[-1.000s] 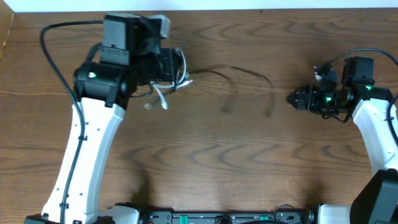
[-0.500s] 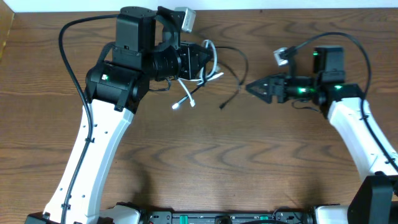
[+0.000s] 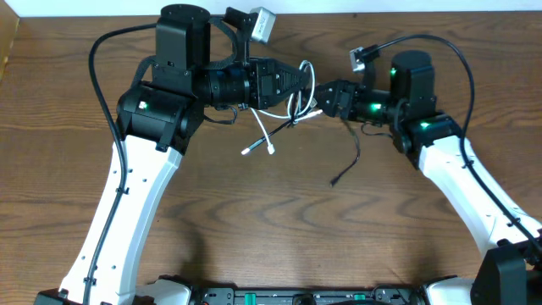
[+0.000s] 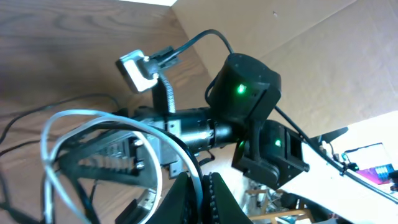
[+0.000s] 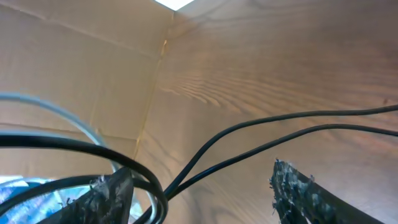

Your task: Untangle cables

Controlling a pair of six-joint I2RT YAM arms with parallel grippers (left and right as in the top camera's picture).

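Left pincer (image 3: 303,83): pressed together on a white cable (image 4: 102,116), which runs up between its tips in the left wrist view and curls into a loop beyond them.

Right pincer (image 3: 324,102): spread wide. In the right wrist view two black strands pass through the gap between the fingers (image 5: 112,193); contact with either finger cannot be told.

The two pincers face each other tip to tip, just beside one another, at the far middle of the worktop (image 3: 279,229). The tangle sits between them.

Obstructions: the white loop hangs across the mouth of the right pincer in the left wrist view. The right arm's wrist camera (image 3: 362,58) sits above and behind it.

Black cable (image 3: 356,151): leaves the tangle by the right pincer, runs toward the near edge, then bends. Its free end lies on the wood pointing near-left.

One white cable end and one white-tipped black cable end trail out from under the left pincer, crossing. The black one slants near-left, the white one near-right.

Surface: brown wood grain, matte. A cardboard wall (image 5: 81,74) stands at the worktop's edge in the right wrist view.
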